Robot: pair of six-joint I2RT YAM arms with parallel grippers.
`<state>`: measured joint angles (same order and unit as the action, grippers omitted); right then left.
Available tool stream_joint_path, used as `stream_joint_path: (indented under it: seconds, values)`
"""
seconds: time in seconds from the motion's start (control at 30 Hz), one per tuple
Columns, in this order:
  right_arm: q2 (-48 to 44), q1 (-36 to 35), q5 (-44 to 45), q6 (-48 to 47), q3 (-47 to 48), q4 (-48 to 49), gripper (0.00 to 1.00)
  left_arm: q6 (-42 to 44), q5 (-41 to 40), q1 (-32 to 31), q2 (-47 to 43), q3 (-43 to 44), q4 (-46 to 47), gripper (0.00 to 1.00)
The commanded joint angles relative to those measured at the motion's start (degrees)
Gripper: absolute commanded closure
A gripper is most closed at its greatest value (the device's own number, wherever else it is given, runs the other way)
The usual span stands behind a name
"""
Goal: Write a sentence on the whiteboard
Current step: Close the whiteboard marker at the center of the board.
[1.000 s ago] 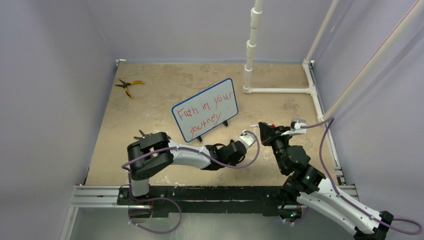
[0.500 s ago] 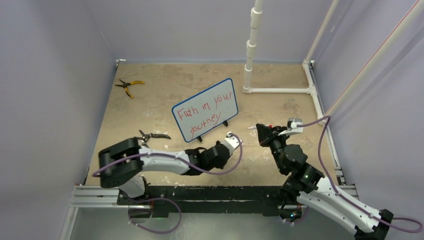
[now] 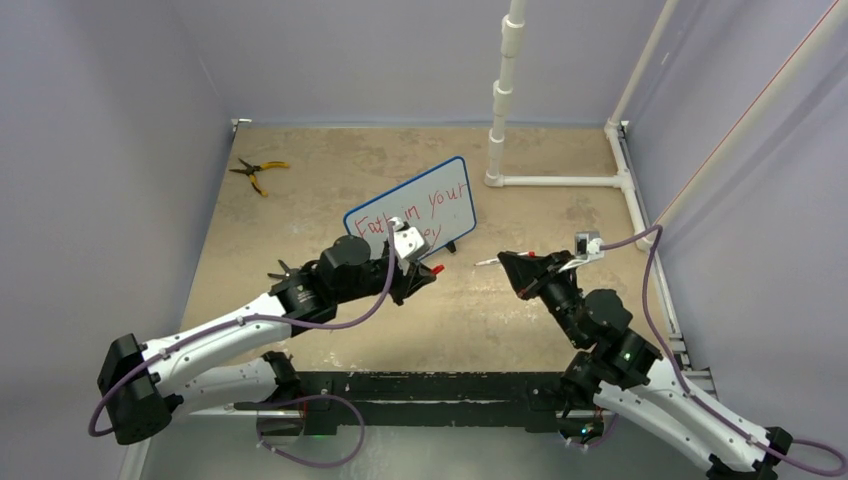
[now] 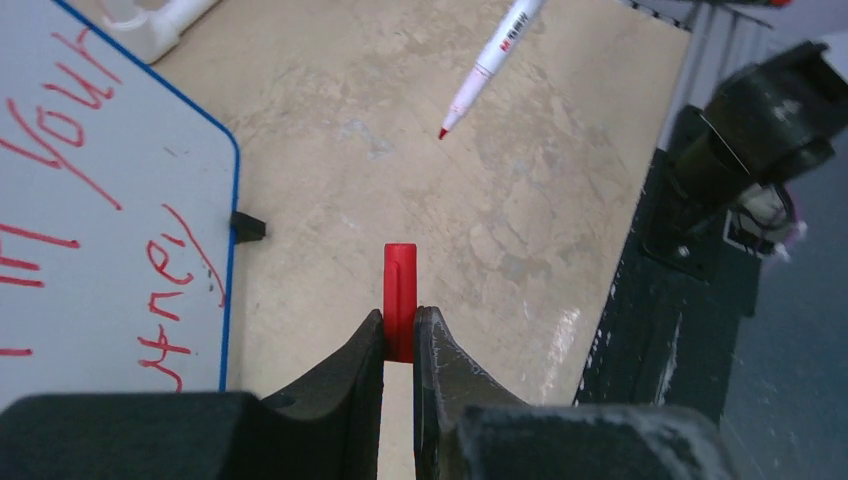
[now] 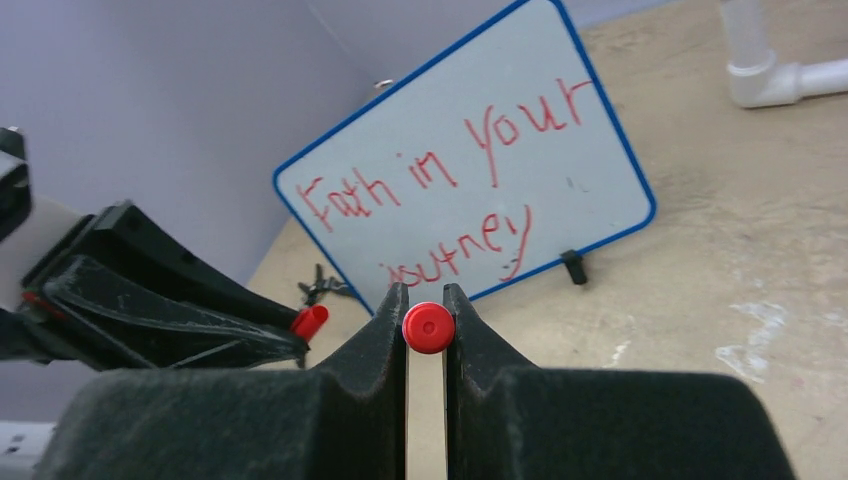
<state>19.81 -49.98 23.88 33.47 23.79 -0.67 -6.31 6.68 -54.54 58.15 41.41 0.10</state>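
The whiteboard (image 3: 440,200) stands tilted mid-table on black feet, blue-framed. The sentence (image 5: 440,175), red handwriting in two lines, shows whole in the right wrist view; from above, my left wrist covers part of it. My left gripper (image 3: 425,272) hovers just in front of the board's lower right edge, shut on a red marker cap (image 4: 400,290). My right gripper (image 3: 512,265), a short way to the right, is shut on a white marker (image 4: 492,60) whose bare red tip points left toward the cap. The marker's red butt end (image 5: 428,328) sits between the right fingers.
Yellow-handled pliers (image 3: 258,172) lie at the far left. Black cutters (image 3: 283,268) lie near the left forearm. A white pipe frame (image 3: 500,120) rises at the back right. Purple walls close in the table, and a black rail (image 3: 420,385) runs along the near edge.
My left arm has pulled away from the right gripper and swung left and up, to the front of the whiteboard. The right gripper with the marker has drifted slightly left.
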Motion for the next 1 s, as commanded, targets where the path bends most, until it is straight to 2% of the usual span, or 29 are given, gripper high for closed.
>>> stream_joint_path:
  seconds: [0.0,0.33,0.57,0.97]
  values:
    - [-0.4,-0.1,-9.1,2.6,3.3,4.9,1.00,5.4,14.2,2.1,-1.0,1.4,-6.2,1.00]
    - [5.0,-0.1,-18.2,4.0,6.6,7.9,1.00,9.2,20.2,3.4,-2.4,1.0,-7.5,1.00]
    - [6.4,0.0,-22.4,6.6,5.3,9.8,1.00,7.6,18.1,3.4,-7.9,-1.0,-3.8,1.00]
    - [6.3,0.3,-23.8,7.7,5.4,10.9,1.00,7.3,19.0,3.4,-7.8,-1.1,-3.5,1.00]
